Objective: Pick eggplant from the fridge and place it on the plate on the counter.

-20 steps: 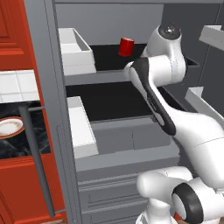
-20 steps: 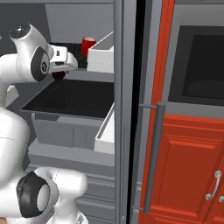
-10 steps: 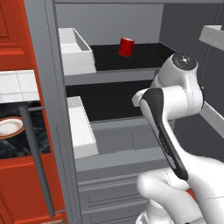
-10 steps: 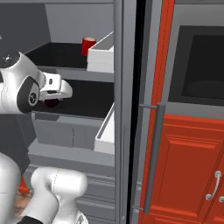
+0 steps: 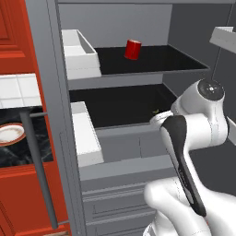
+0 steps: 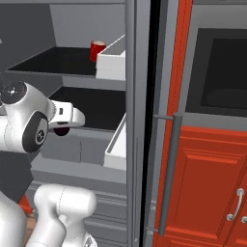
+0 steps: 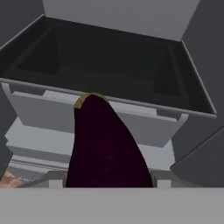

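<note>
The end effector (image 6: 61,129) is clenched on the eggplant (image 7: 105,146), which in the hand view rises as a dark purple, tapering body with a small yellow-green cap at its far end, filling the space between the finger tips. In the right base view a small dark part of the eggplant shows just under the white hand, held in the air in front of the lower black shelf (image 6: 99,103) of the open fridge (image 5: 138,60), clear of the shelf surface. In the left base view the white arm (image 5: 198,124) bends in front of the fridge's right half and hides the hand. A red can (image 5: 133,49) stands upright on the upper black shelf (image 5: 152,60), towards its back and left of its middle, near the white door bin (image 5: 80,53) that hangs at that level; a second white door bin (image 5: 86,133) sits lower on the same door. Below the lower shelf lie the grey drawer fronts (image 7: 48,111). The fridge door's long grey bar handle (image 5: 39,170) stands upright. The plate (image 5: 10,133), white with a reddish-brown rim, lies on the black marble tabletop (image 5: 20,150) beyond the left edge of the fridge door, well apart from the eggplant. Red cabinet fronts (image 6: 207,188) flank the fridge on the right.
</note>
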Tool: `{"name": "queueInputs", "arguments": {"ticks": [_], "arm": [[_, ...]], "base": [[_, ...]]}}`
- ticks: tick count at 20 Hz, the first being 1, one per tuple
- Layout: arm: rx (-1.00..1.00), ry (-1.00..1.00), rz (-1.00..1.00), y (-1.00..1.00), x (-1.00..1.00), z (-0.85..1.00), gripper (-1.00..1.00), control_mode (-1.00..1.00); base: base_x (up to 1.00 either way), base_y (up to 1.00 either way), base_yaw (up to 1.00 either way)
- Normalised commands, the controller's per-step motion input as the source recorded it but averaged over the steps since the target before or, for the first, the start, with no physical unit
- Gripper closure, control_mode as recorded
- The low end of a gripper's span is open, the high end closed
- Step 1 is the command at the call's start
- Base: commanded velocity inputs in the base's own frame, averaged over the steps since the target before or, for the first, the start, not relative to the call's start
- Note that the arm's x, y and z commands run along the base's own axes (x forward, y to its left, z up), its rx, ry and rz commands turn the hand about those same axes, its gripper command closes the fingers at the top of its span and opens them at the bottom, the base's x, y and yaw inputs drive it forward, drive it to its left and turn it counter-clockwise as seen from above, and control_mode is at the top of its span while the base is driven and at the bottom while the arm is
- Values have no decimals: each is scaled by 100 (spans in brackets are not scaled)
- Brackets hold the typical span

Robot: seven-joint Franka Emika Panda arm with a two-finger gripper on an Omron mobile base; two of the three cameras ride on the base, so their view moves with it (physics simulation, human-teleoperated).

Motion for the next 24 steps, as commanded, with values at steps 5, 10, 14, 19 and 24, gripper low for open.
{"name": "queueInputs", "arguments": {"ticks": [5, 10, 14, 19, 24], "arm": [[0, 0, 0, -3, -1, -1, 100, -100], [0, 0, 0, -1, -5, 0, 100, -100], [0, 0, 0, 0, -13, 0, 100, -100], [0, 0, 0, 0, 0, 0, 100, 100], [0, 0, 0, 0, 0, 0, 100, 100]], "base": [[0, 0, 0], [0, 0, 0], [0, 0, 0], [-41, -3, 1], [-49, -5, 2]]}}
